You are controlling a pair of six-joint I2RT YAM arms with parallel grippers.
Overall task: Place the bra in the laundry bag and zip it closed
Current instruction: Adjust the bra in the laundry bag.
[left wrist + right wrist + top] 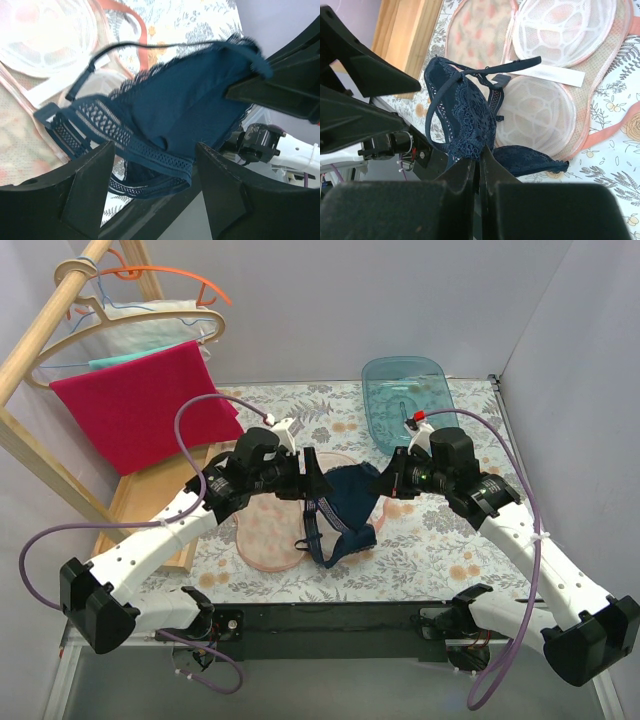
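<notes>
The dark navy bra hangs above the table between my two grippers. My right gripper is shut on its lace edge; in the right wrist view the jaws pinch the bra. My left gripper is open at the bra's other side. In the left wrist view its fingers stand wide apart, with the bra's band hanging between and beyond them, not gripped. The peach-pink laundry bag lies open flat under the bra, showing its white mesh cups.
A translucent teal tub stands at the back right. A red towel hangs on hangers from a wooden rack at the left. The table has a floral cloth.
</notes>
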